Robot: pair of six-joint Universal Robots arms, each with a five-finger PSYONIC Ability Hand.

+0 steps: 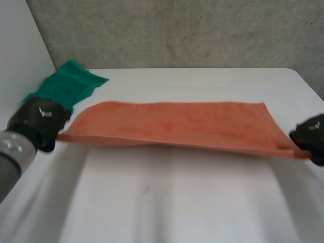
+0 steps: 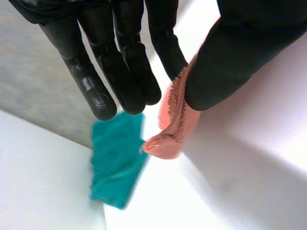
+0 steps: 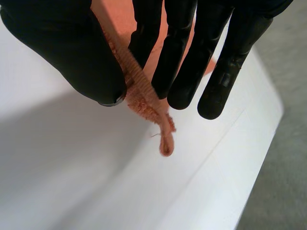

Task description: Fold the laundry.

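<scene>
— What are the hands on?
— My left hand [image 1: 38, 121] pinches one end of the flat orange terry towel [image 1: 172, 124], thumb against fingers; my right hand [image 1: 310, 135] pinches the other, stretched over the white table [image 1: 177, 202].

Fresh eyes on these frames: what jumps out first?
An orange towel stretched across the white table, near edge lifted. The left hand pinches one corner, the right hand the other. A green cloth lies at the table's far corner, beyond the left hand.
</scene>
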